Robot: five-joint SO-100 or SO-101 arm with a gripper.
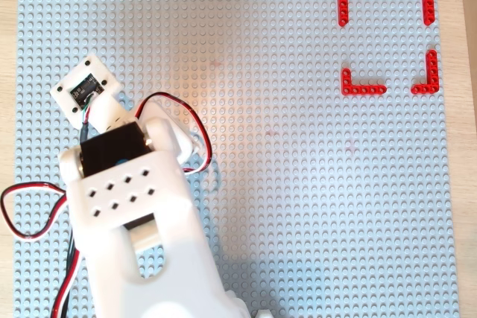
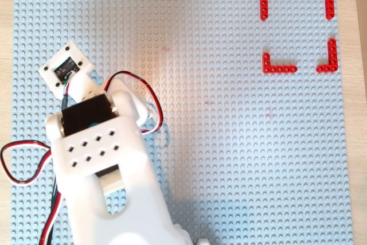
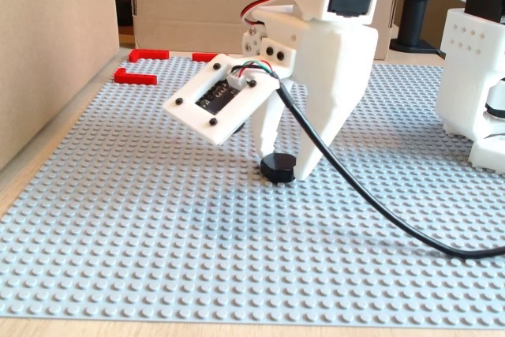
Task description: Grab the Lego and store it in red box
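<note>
In the fixed view the black hexagonal Lego (image 3: 278,169) sits flat on the grey studded baseplate (image 3: 158,226). My gripper (image 3: 284,165) points straight down over it, open, with one white finger (image 3: 267,136) at its left and the other (image 3: 319,144) at its right, both close to its sides. In both overhead views the arm (image 1: 134,214) (image 2: 103,164) hides the gripper and the Lego. The red box, four red corner brackets, lies at the top right in both overhead views (image 1: 363,87) (image 2: 279,67), and far back left in the fixed view (image 3: 136,77).
The white wrist camera plate (image 3: 221,99) (image 1: 86,87) juts out beside the gripper. A black cable (image 3: 379,211) trails over the plate to the right. A white robot base (image 3: 473,76) stands at the right, a cardboard wall (image 3: 47,53) at the left.
</note>
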